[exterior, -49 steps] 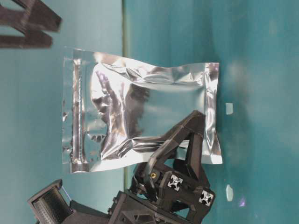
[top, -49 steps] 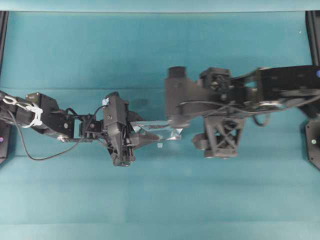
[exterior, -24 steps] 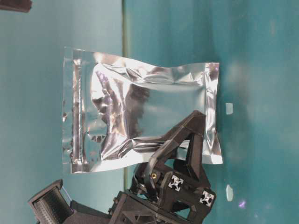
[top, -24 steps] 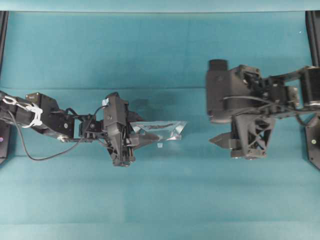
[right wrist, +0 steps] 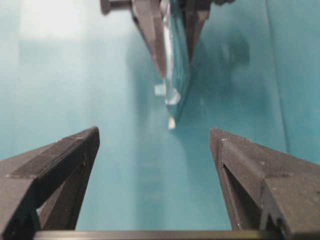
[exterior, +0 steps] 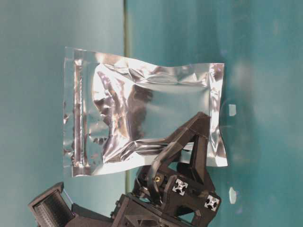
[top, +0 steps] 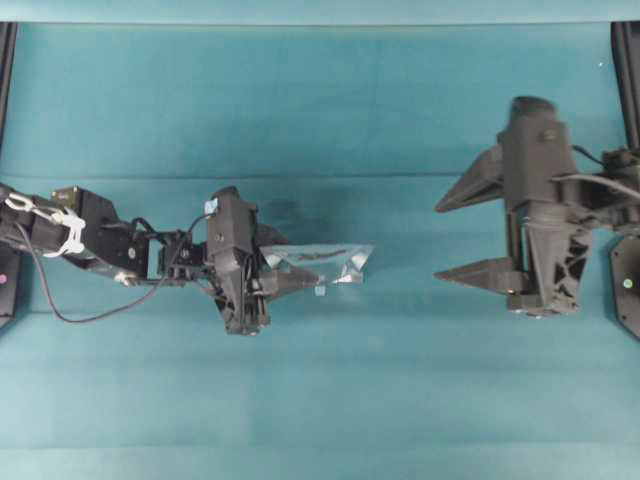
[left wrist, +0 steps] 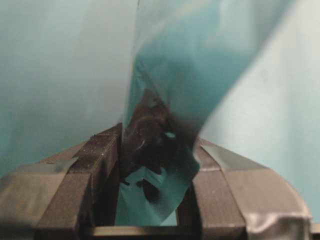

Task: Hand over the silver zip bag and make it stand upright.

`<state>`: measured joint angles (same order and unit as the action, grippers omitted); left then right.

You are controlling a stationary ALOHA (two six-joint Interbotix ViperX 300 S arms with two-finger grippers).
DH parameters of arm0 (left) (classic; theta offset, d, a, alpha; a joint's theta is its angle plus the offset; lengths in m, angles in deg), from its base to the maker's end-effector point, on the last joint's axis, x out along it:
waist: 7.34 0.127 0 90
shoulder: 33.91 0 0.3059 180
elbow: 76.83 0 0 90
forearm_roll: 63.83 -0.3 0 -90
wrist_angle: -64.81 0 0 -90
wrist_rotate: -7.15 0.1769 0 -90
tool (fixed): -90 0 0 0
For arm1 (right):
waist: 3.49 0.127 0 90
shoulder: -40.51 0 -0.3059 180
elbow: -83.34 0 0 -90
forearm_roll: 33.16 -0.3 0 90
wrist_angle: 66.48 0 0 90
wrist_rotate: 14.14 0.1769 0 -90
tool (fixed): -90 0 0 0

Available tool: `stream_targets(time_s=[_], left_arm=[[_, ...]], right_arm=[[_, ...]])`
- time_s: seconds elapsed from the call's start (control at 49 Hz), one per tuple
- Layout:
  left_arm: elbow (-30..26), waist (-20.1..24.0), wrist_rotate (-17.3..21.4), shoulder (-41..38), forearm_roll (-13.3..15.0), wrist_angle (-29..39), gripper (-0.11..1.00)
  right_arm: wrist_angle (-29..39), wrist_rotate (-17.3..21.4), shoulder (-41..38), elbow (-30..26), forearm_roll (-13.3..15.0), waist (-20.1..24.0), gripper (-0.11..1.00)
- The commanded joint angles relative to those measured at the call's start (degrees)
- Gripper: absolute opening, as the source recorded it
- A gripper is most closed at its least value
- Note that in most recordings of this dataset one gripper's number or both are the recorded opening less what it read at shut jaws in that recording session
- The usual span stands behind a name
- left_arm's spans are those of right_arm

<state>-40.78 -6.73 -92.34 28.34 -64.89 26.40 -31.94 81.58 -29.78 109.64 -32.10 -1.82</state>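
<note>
The silver zip bag [top: 325, 262] is a crinkled foil pouch held on edge, so from overhead it shows as a thin shiny sliver. In the table-level view, which is turned sideways, its broad face [exterior: 142, 118] shows with the zip strip along the left edge. My left gripper [top: 292, 276] is shut on the bag's side near one corner [exterior: 189, 144]; the foil sits between both fingers [left wrist: 155, 150]. My right gripper [top: 440, 241] stands open and empty, well right of the bag, which it sees edge-on [right wrist: 175, 75] beyond its own spread jaws [right wrist: 154, 137].
The teal table [top: 320, 400] carries small white tape marks [exterior: 232, 109] close to the bag's lower edge. Dark frame posts [top: 625, 60] stand at the far left and right edges. Whether the bag touches the table I cannot tell.
My right gripper has drawn away from the bag to the right, rotating with its jaws spread. The bag stays in my left gripper, hardly moved.
</note>
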Motion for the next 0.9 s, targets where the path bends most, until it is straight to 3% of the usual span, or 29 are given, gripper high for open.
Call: stream_targets(time_s=[0.0,0.878], left_arm=[[-0.09,-0.62,-0.09,0.26,-0.09,0.18,0.30],[-0.35,-0.70,1.32,0.26,-0.09,0.97,0.30]], right_arm=[[-1.14,1.05,0.70,0.00,0.18,-0.09,0.89],[-2.20,1.23,0.44,1.05,0.18,-0.18,0.89]])
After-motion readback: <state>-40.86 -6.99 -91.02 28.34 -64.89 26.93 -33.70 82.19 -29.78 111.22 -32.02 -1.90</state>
